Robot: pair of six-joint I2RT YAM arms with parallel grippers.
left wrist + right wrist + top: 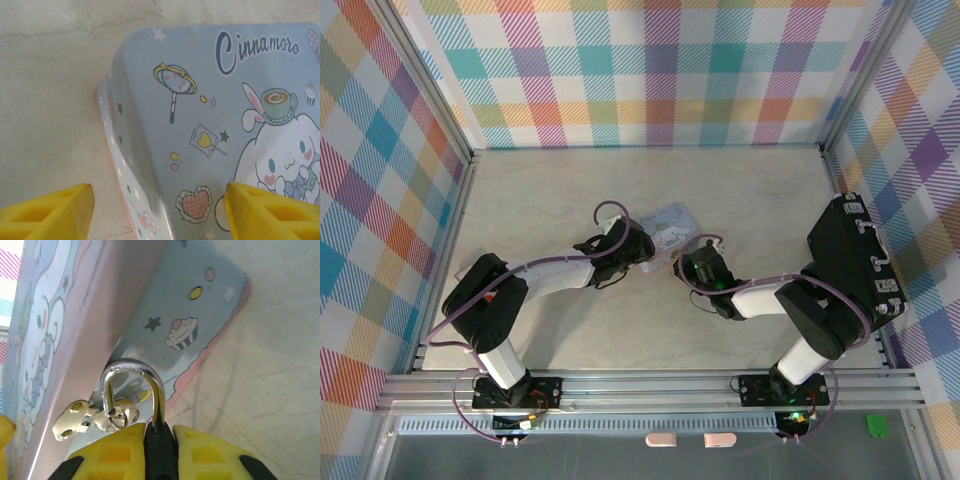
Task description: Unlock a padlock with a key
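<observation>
Right gripper (pixel 160 436): jaws nearly closed, clamped on the padlock (pixel 160 454). The dark body is pinched between the yellow fingers (pixel 117 456), no gap either side. The silver shackle (pixel 131 371) sticks out ahead of the fingers and is looped through the brass hasp (pixel 75 421) on the tin (pixel 165 300) side wall. So the padlock sits at the tin's near side, hanging on the hasp, in the right grip. Can't tell from the wrist view whether the shackle is latched.

Left gripper (pixel 160 215): jaws part open, holding nothing. One finger (pixel 47 212) is over bare table with a clear gap to the tin edge. The other sits over the printed lid; can't tell if it touches. The tin corner lies between them.

From the top view, both grippers meet mid-table at the tin (pixel 670 225), left gripper (pixel 625 250) on its left side, right gripper (pixel 698 262) on its near-right.

Surface: pale marbled table (pixel 550 190). A black case (pixel 855 262) stands along the right edge, well apart from the tin. Pastel plaid walls (pixel 650 70) on the left, far and right sides. Aluminium rail (pixel 650 385) at the near edge carries both arm bases.
</observation>
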